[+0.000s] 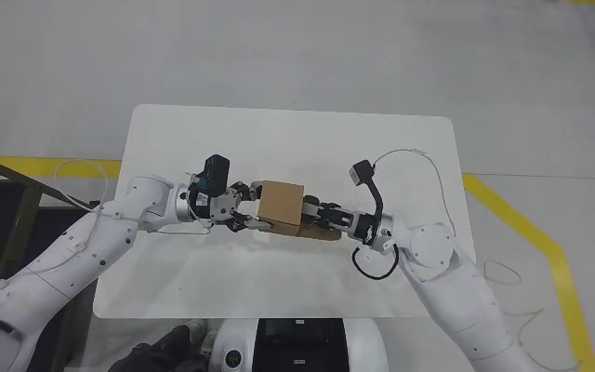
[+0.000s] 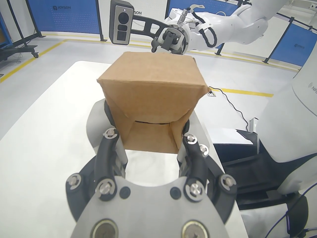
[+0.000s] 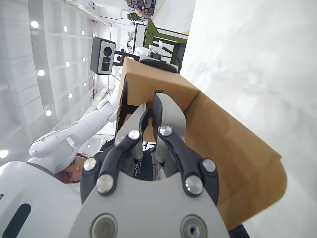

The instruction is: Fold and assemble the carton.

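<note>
A brown cardboard carton is held between both arms above the middle of the white table. My left gripper is at its left end. In the left wrist view its fingers straddle the carton and press the side flaps inward, so the left gripper is shut on that end. My right gripper is at the opposite end. In the right wrist view, the right gripper pinches a flap edge of the carton. A long flap with a rounded corner sticks out toward the right wrist.
A thin cable with a small plug lies on the floor beyond the table. Bare table surface stretches behind and in front of the carton. The table's front edge is close to the arms.
</note>
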Available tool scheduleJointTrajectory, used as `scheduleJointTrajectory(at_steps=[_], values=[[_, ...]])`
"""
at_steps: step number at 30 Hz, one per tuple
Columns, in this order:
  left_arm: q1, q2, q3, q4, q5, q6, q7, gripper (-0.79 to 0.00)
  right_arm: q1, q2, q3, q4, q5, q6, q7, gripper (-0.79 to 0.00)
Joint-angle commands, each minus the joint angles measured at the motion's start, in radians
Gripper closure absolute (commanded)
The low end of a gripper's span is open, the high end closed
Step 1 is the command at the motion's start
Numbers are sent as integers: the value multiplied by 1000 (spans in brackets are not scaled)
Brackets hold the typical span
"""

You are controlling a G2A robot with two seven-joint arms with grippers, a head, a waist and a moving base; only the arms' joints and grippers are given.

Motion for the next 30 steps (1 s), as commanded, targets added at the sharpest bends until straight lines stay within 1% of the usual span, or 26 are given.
scheduleJointTrajectory(at_steps=[1, 5, 9, 16, 19, 24, 27, 30], values=[[2, 0, -2, 0, 3, 0, 2, -486, 7, -2, -10, 6, -2, 1, -6, -46], [6, 0, -7, 1, 6, 0, 6, -486, 13, -5, -17, 14, 2, 1, -18, -55], [10, -1, -12, 7, 6, 0, 12, -496, -9, 2, 18, -8, 12, -5, -26, -62], [14, 0, -24, 21, 5, 0, 30, -496, -92, 26, 146, -83, 18, 9, -60, -74], [17, 1, -31, 29, 3, 0, 39, -496, -127, 36, 208, -103, 25, 40, -80, -71], [23, 4, -49, 38, 5, 0, 59, -493, -175, 47, 289, -92, 41, 103, -114, -71], [27, 6, -62, 37, 7, 0, 72, -486, -188, 48, 285, -65, 49, 123, -101, -52], [31, 7, -73, 32, 8, 0, 80, -483, -179, 44, 244, -33, 60, 127, -75, -74]])
